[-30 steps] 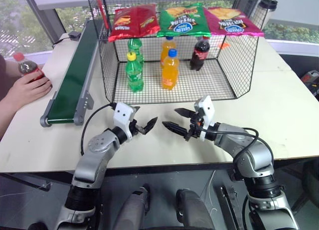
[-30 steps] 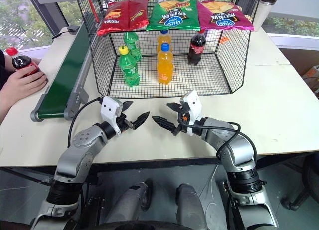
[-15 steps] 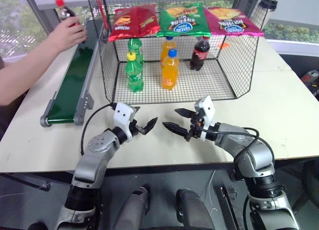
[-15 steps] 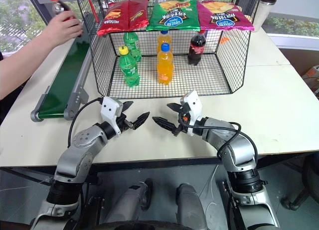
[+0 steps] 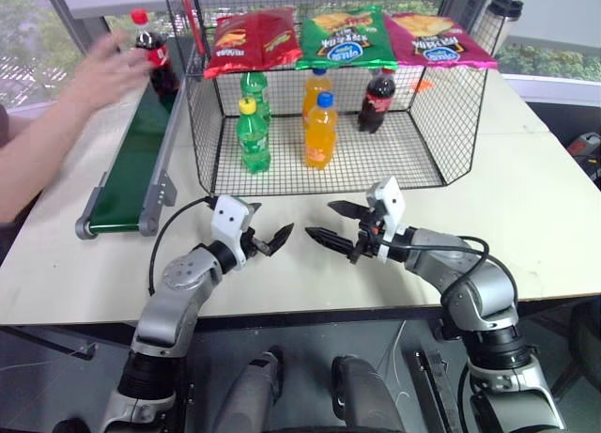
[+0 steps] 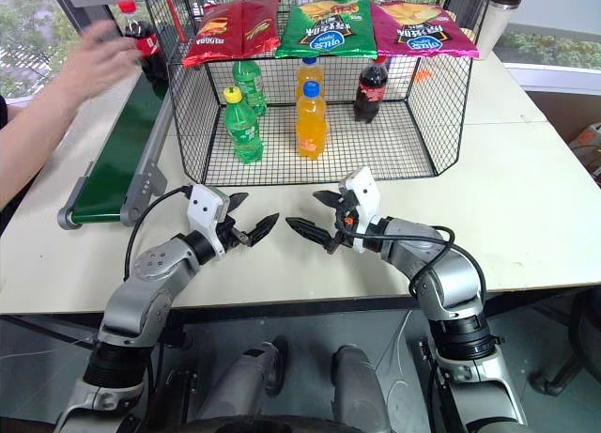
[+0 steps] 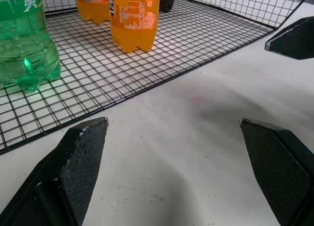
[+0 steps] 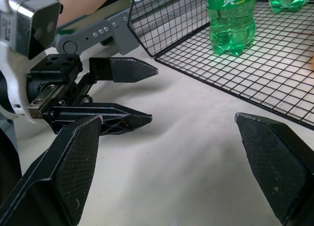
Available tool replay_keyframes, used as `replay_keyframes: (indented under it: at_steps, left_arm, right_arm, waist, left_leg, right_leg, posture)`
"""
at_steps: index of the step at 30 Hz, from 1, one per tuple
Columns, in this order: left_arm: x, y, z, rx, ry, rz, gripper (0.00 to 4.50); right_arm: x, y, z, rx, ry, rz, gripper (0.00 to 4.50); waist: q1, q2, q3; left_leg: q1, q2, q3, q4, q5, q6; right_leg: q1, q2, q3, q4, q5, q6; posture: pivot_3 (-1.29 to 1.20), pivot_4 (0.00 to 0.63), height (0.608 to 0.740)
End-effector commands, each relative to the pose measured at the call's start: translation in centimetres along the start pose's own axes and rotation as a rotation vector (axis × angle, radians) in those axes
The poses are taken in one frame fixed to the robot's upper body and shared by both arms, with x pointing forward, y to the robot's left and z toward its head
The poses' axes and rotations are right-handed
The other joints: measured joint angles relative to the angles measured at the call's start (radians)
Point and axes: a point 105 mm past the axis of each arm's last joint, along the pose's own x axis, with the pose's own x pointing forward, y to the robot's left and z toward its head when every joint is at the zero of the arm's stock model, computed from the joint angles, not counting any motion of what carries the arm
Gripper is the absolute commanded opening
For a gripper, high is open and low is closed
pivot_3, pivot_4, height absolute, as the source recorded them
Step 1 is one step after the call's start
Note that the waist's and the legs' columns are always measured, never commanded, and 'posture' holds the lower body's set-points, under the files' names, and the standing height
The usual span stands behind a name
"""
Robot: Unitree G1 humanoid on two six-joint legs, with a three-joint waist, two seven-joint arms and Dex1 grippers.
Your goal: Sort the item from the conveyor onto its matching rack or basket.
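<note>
Standing upright at the conveyor's (image 5: 131, 170) far end, at 11 o'clock, one cola bottle (image 5: 153, 59) is seen beside a person's hand (image 5: 108, 69). Another cola bottle (image 5: 377, 100), two green bottles (image 5: 252, 134) and two orange bottles (image 5: 320, 131) are counted in the wire-mesh cage (image 5: 460, 123). Both the left gripper (image 5: 266, 239) and right gripper (image 5: 334, 223) are held wide apart, empty.

Our left gripper (image 5: 268, 238) level above the table, jaws spread wide, pointing inward to the right, our right gripper (image 5: 336, 224) level, jaws equally wide, pointing inward to the left, tips facing, apart, both empty
</note>
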Motion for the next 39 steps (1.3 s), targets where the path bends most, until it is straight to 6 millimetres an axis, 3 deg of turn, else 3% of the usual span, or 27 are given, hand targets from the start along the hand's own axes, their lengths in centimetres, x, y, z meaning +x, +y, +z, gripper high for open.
replay_keyframes:
  at_steps: [1, 5, 11, 15, 16, 20, 22, 30, 39]
  left_arm:
    - [-0.4, 0.5, 2.7, 0.065, -0.087, 0.021, 4.5]
    - [-2.0, 1.6, 4.9, 0.077, -0.141, 0.071, 4.5]
    - [-5.2, 4.2, 5.9, 0.006, -0.161, 0.211, 4.5]
    - [-9.3, 8.5, 6.0, -0.038, -0.16, 0.42, 4.5]
    - [-9.6, 8.9, 6.1, -0.041, -0.162, 0.439, 4.5]
    - [-13.4, 14.3, 6.0, -0.04, -0.196, 0.741, 4.5]
    - [-14.7, 15.9, 5.5, -0.028, -0.184, 0.816, 4.5]
    - [-14.7, 16.8, 4.7, 0.016, -0.151, 0.833, 4.5]
    - [-12.6, 16.7, 4.5, 0.006, -0.158, 0.769, 4.5]
  right_arm:
    - [0.0, 0.9, 2.2, -0.078, -0.052, 0.047, 4.49]
    - [0.1, 1.9, 3.2, -0.126, -0.059, 0.099, 4.49]
    - [0.4, 3.2, 4.9, -0.17, -0.095, 0.155, 4.49]
    - [1.0, 4.3, 6.4, -0.212, -0.133, 0.22, 4.49]
    - [1.1, 4.4, 6.5, -0.214, -0.134, 0.225, 4.49]
    - [1.6, 4.7, 6.8, -0.214, -0.141, 0.258, 4.49]
    - [1.8, 4.8, 6.6, -0.209, -0.131, 0.275, 4.49]
    - [1.9, 4.6, 6.2, -0.206, -0.119, 0.275, 4.49]
    - [1.6, 4.4, 5.8, -0.202, -0.115, 0.247, 4.49]
  waist:
    - [0.0, 0.0, 0.0]
    - [-0.003, 0.0, 0.0]
    - [-0.002, 0.0, 0.0]
    - [-0.004, 0.0, 0.0]
    - [-0.003, 0.0, 0.0]
    - [0.003, -0.001, 0.0]
    - [0.001, -0.001, 0.0]
    - [0.0, -0.001, 0.0]
    - [0.0, -0.001, 0.0]
  left_leg:
    - [0.0, 0.0, 0.0, 0.0, 0.0, 0.0]
    - [-0.001, 0.0, 0.0, 0.0, 0.0, 0.0]
    - [0.0, 0.0, 0.0, -0.001, 0.0, 0.0]
    - [0.0, 0.001, 0.0, -0.001, 0.0, 0.0]
    - [0.0, 0.001, -0.001, -0.001, 0.0, 0.0]
    - [0.0, 0.0, -0.001, -0.001, 0.0, 0.0]
    - [0.0, 0.0, -0.001, -0.001, 0.0, 0.0]
    - [-0.001, 0.0, -0.001, -0.002, 0.0, 0.0]
    - [-0.001, 0.0, -0.001, -0.002, 0.0, 0.0]
  right_leg:
    - [0.0, 0.0, 0.0, 0.0, 0.0, 0.0]
    - [0.0, 0.0, 0.0, 0.0, 0.0, 0.0]
    - [-0.001, 0.0, 0.0, 0.0, 0.0, 0.0]
    - [-0.001, 0.0, 0.0, 0.0, 0.0, 0.0]
    - [-0.001, 0.0, 0.0, 0.0, 0.0, 0.001]
    - [-0.001, 0.0, -0.001, -0.001, -0.001, 0.0]
    - [0.0, 0.0, 0.0, -0.001, 0.0, 0.0]
    - [-0.001, 0.0, -0.001, -0.002, 0.0, -0.001]
    - [-0.001, 0.0, -0.001, -0.002, 0.0, -0.001]
  posture:
    - [0.0, 0.15, 0.738]
    - [0.0, 0.15, 0.738]
    - [0.0, 0.15, 0.738]
    - [0.0, 0.15, 0.738]
    - [0.0, 0.15, 0.738]
    - [0.0, 0.15, 0.738]
    - [0.0, 0.15, 0.738]
    - [0.0, 0.15, 0.738]
    - [0.0, 0.15, 0.738]
